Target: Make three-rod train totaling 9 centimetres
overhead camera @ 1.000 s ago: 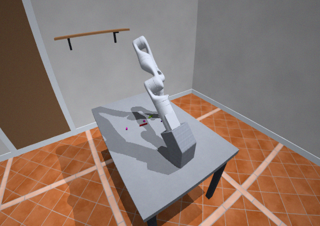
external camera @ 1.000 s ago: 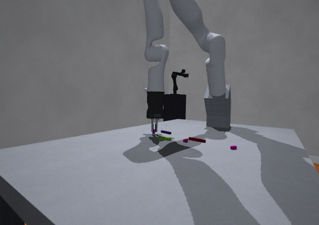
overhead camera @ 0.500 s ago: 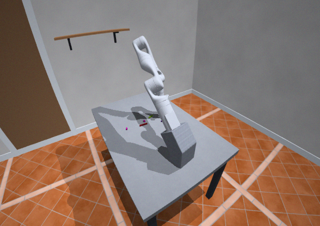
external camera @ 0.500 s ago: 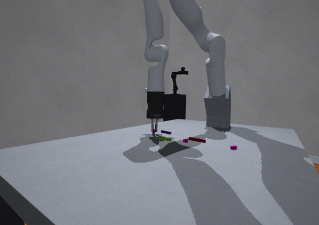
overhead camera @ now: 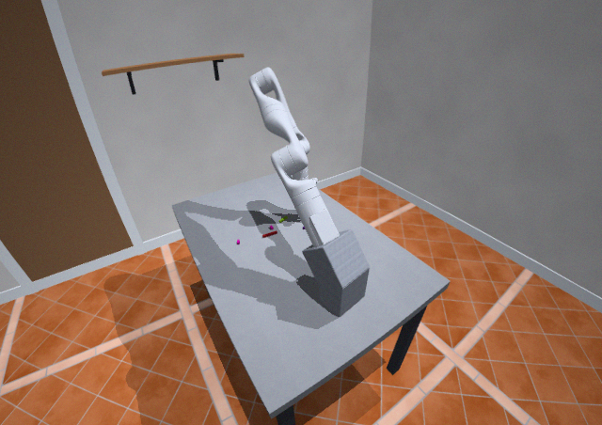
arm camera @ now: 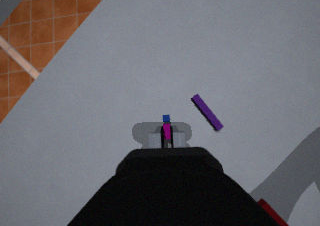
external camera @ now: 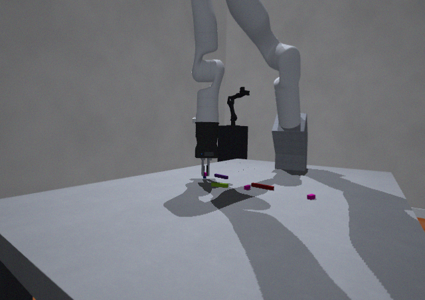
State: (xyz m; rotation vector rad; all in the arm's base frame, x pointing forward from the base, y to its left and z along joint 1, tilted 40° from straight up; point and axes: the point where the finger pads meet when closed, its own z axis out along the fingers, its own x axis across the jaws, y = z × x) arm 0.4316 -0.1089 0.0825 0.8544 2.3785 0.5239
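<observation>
My gripper (external camera: pixel 205 172) points straight down, low over the table, and is shut on a magenta rod (arm camera: pixel 167 131). In the wrist view a small blue rod (arm camera: pixel 166 118) lies right at the far end of the held magenta rod, in line with it. A purple rod (arm camera: pixel 207 112) lies apart to the right, turned at an angle; it also shows in the exterior view (external camera: pixel 220 176). A lime rod (external camera: pixel 219 184) lies just in front of the gripper. I cannot tell whether the held rod touches the table.
A second magenta rod (external camera: pixel 247 187) and a red rod (external camera: pixel 262 186) lie to the right of the lime rod. A third magenta rod (external camera: pixel 311 196) lies alone further right. The arm's grey base block (external camera: pixel 289 146) stands behind them.
</observation>
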